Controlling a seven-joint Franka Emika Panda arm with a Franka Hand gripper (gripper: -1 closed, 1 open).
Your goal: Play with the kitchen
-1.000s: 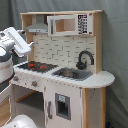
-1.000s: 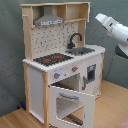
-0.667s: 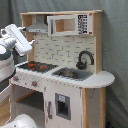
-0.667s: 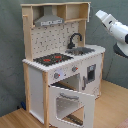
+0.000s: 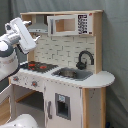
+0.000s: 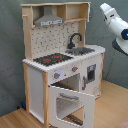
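The kitchen is a tall white and light-wood toy, seen in both exterior views. It has a black-and-red hob, a grey sink, a black faucet, a tile-patterned back and a grey hood. In the second exterior view the kitchen has its windowed oven door hanging open toward the front. My gripper hangs in the air at hood height, out in front of the kitchen and touching nothing. In the second exterior view my gripper sits high, at the right.
A grey curtain hangs behind the kitchen. The wooden floor spreads out in front of it. The white base of my arm fills the first exterior view's left edge. A small cupboard door with a dark panel sits under the sink.
My arm has risen a little and shifted slightly toward the kitchen's upper part. The kitchen and its open oven door have not moved.
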